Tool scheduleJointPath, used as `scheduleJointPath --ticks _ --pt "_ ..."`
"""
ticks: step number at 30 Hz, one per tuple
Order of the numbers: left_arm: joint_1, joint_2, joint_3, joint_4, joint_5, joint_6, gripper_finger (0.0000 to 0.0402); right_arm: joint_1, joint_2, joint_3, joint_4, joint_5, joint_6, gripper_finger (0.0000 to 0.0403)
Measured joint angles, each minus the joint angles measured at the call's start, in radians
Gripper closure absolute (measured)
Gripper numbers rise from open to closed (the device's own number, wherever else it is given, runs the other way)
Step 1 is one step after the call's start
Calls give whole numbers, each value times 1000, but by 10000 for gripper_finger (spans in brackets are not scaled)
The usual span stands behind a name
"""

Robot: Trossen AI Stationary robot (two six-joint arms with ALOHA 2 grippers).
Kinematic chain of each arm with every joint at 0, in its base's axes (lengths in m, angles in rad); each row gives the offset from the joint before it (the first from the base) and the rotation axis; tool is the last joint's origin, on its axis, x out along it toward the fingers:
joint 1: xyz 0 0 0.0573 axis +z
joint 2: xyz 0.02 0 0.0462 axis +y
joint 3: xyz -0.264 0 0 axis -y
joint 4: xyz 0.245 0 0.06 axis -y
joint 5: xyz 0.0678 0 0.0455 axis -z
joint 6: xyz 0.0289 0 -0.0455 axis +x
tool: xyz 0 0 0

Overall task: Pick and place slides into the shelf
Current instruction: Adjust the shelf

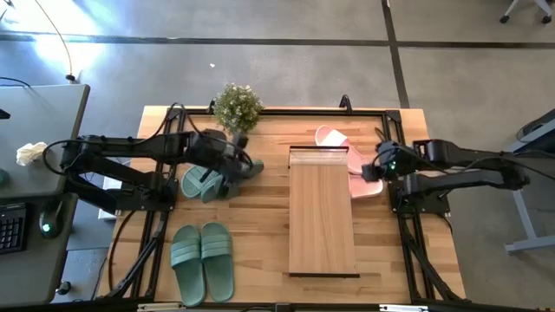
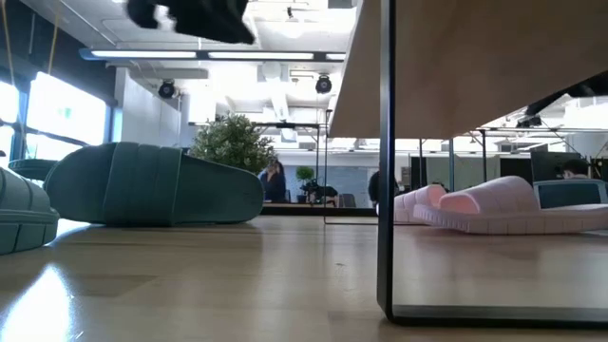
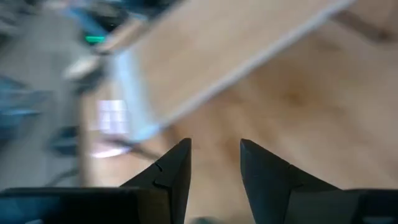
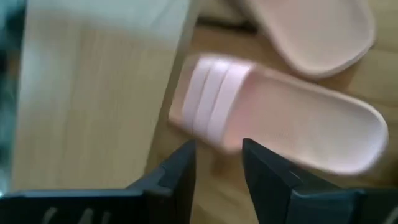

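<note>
Ribbed-strap pink slide (image 4: 273,121) seemingly soft, beside smooth plank shelf (image 4: 93,93).

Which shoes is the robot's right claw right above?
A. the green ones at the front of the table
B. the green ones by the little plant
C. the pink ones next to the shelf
C: in the right wrist view the right claw is open just over a pink slide lying beside the shelf, and the high view shows that arm over the pink pair at the shelf's right side.
</note>
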Motion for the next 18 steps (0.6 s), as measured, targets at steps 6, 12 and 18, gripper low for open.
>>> scheduleJointPath --ticks 6,12,18 --pt "-76 142 0 -8 35 -53 279 120 120 20 -66 -13 -188 333" --pt "-119 265 -2 113 41 -73 280 214 233 44 -41 45 -214 385" --pt "-114 288 -1 193 19 -86 280 275 334 78 16 34 -226 397"
